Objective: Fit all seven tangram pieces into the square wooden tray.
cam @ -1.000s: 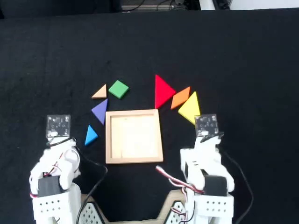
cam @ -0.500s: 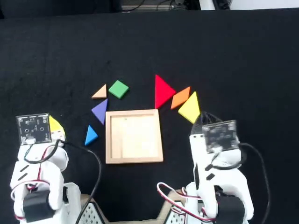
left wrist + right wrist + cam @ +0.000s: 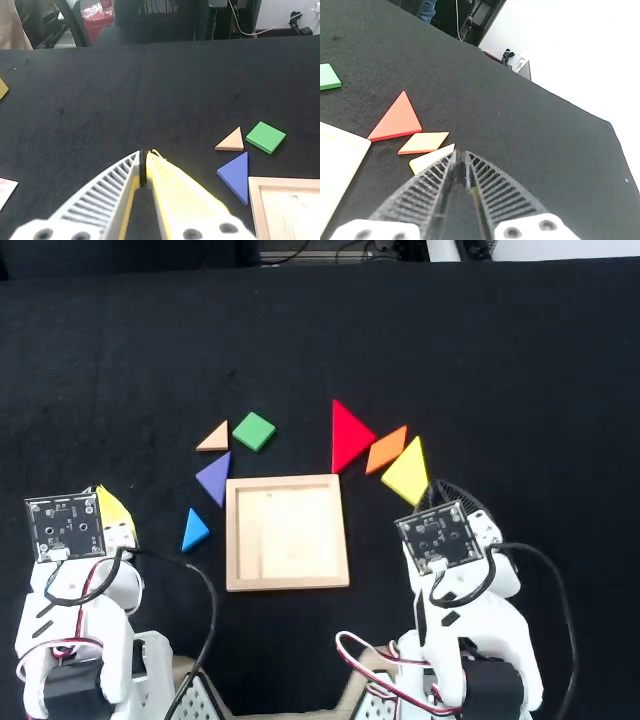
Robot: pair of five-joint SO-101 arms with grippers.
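Note:
The square wooden tray [image 3: 286, 481] lies empty between my two arms. Around it lie a tan triangle [image 3: 213, 438], a green square [image 3: 254, 431], a purple triangle [image 3: 214, 478], a small blue triangle [image 3: 194, 530], a red triangle [image 3: 348, 436], an orange parallelogram [image 3: 386, 449] and a yellow triangle [image 3: 407, 472]. My left gripper [image 3: 145, 155] is shut and empty, raised left of the blue triangle, its yellow finger [image 3: 113, 508] showing from above. My right gripper [image 3: 461, 158] is shut and empty, just short of the yellow triangle [image 3: 431, 158], with the orange parallelogram [image 3: 423, 142] and red triangle [image 3: 396, 119] beyond.
The table is covered in black cloth, with wide free room beyond the pieces. The left wrist view has the tan triangle [image 3: 231, 140], green square [image 3: 265, 137], purple triangle [image 3: 237, 175] and a tray corner [image 3: 285, 179]. Chairs and cables stand past the far edge.
Both arms have risen from their folded rest. The left wrist has swung out to the left and the right one has lifted toward the yellow triangle. No piece has moved.

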